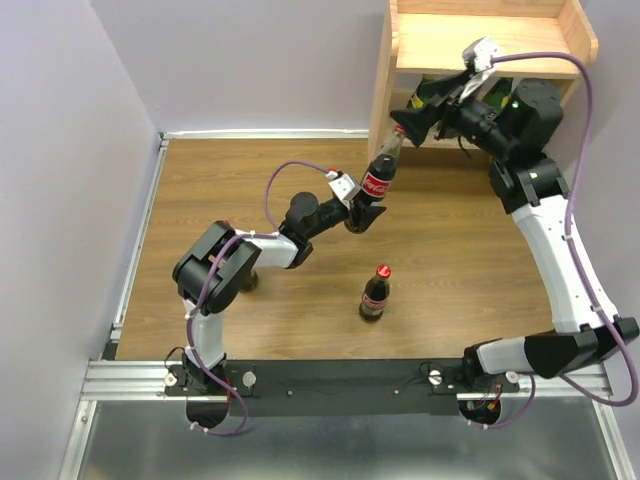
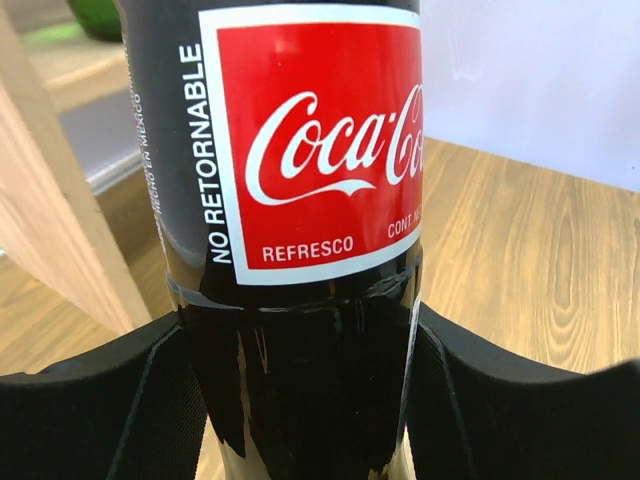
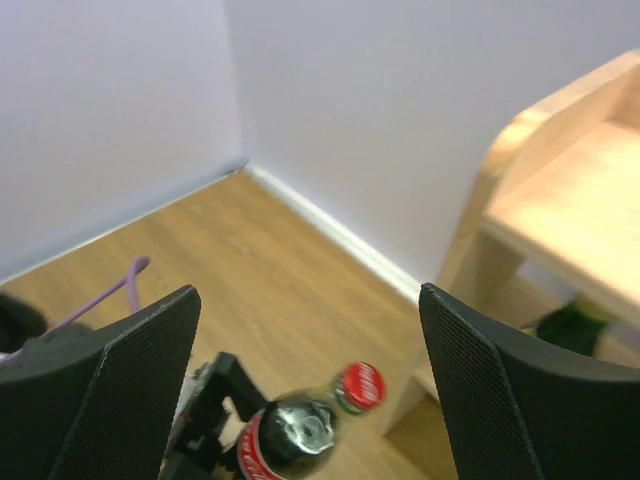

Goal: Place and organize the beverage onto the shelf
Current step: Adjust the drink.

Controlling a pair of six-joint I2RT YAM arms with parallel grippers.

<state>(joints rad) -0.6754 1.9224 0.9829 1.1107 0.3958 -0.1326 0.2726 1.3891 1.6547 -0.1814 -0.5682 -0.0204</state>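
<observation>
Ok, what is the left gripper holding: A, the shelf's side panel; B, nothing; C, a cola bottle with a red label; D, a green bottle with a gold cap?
C: the left gripper clamps the cola bottle just below its red label, with a finger on each side in the left wrist view.

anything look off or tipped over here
The cola bottle in the left gripper leans, cap toward the shelf. The second cola bottle stands upright on the table. No spill or damage shows.
</observation>
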